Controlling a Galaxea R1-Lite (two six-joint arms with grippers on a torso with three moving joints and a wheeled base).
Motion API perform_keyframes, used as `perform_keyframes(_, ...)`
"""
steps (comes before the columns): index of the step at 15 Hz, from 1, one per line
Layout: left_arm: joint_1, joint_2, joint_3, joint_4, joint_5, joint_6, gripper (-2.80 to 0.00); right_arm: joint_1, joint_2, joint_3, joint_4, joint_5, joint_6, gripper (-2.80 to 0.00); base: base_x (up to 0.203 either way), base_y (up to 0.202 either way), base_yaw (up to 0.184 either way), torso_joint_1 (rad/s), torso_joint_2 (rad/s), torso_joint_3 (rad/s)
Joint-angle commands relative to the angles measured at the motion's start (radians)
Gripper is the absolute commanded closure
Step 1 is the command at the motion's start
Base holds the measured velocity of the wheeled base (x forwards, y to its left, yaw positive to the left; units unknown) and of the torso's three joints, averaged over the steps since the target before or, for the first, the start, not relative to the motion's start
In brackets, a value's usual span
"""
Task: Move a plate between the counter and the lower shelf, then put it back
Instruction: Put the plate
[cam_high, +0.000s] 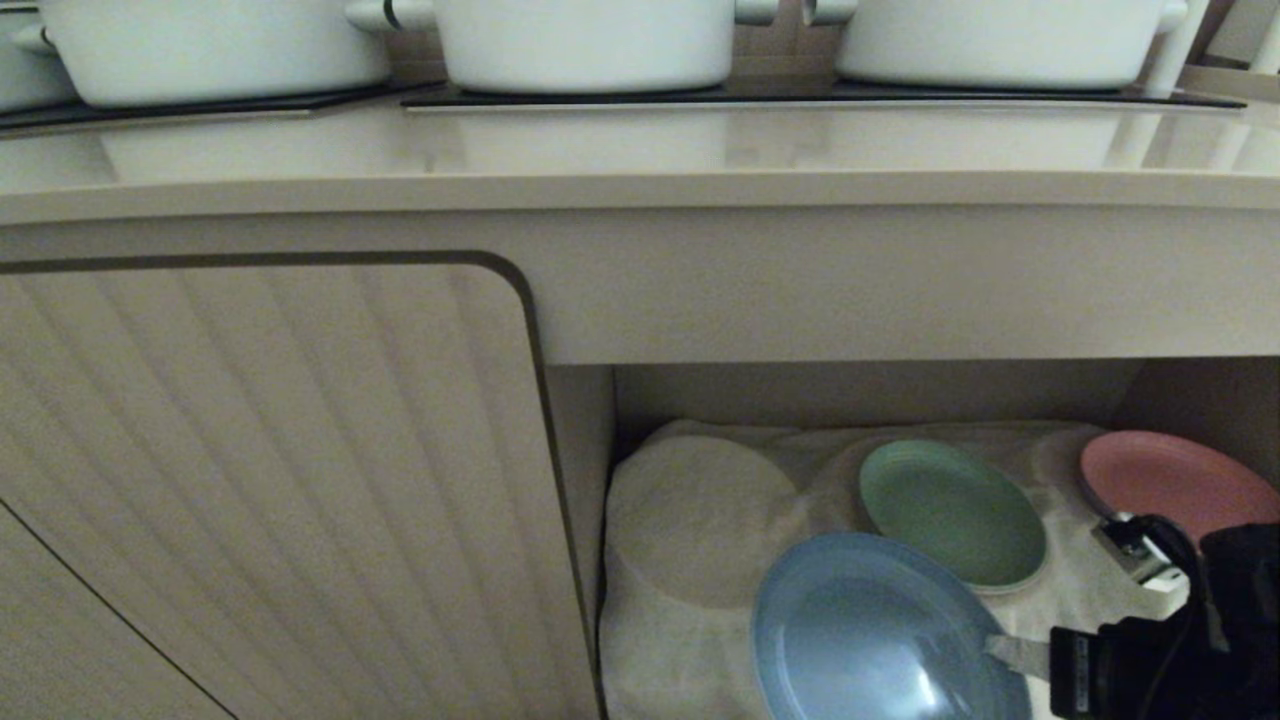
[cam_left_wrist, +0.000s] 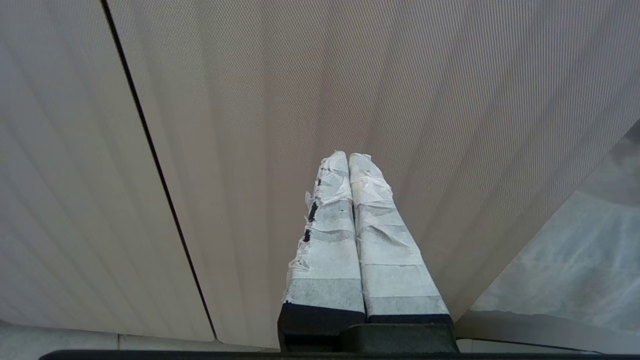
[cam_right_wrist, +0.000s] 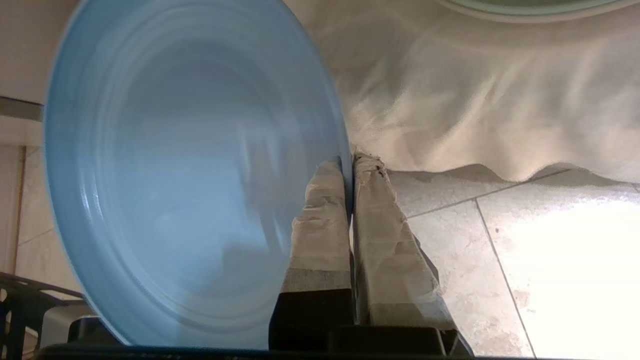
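We have the plate (cam_high: 880, 635) pinched by its rim in our right gripper (cam_high: 1000, 652), the two taped fingers (cam_right_wrist: 320, 210) closed narrow on the edge nearest the wrist, so the whole disc reaches away from the hand toward our left. It sits in the air at the mouth of the lower shelf (cam_high: 1180, 390), tipped rather than flat, just in front of the white cloth (cam_high: 700, 520) that lines the cubby; whether its far edge brushes the cloth we cannot tell. Behind it the green plate (cam_high: 950, 515) lies on the cloth and the pink plate (cam_high: 1175, 480) lies further to our right, both apart from the one we hold. The relation that matters next, as we judge it, is vertical: the counter (cam_high: 640, 160) runs above the shelf opening with its thick front edge overhanging, so the plate would have to come out forward before it can rise. Our right arm is the only one near it; our left gripper (cam_left_wrist: 350, 165) hangs with its fingers pressed together in front of the ribbed cabinet door (cam_left_wrist: 250, 100), empty.
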Motion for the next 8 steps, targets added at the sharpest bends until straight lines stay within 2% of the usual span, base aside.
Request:
perform_keyframes(1, 0.0, 0.0, -0.001, 0.0, 0.001, -0.001, 0.0, -0.001, -0.089, 0.008, 0.04, 0.001, 0.001, 0.0, 0.0, 0.0, 0.0, 0.0, 0.0, 0.0)
perform_keyframes(8, 0.0, 0.0, 0.0, 0.0, 0.001, -0.001, 0.0, -0.001, -0.227, 0.028, 0.161, -0.001, -0.001, 0.0, 0.0, 0.0, 0.0, 0.0, 0.0, 0.0)
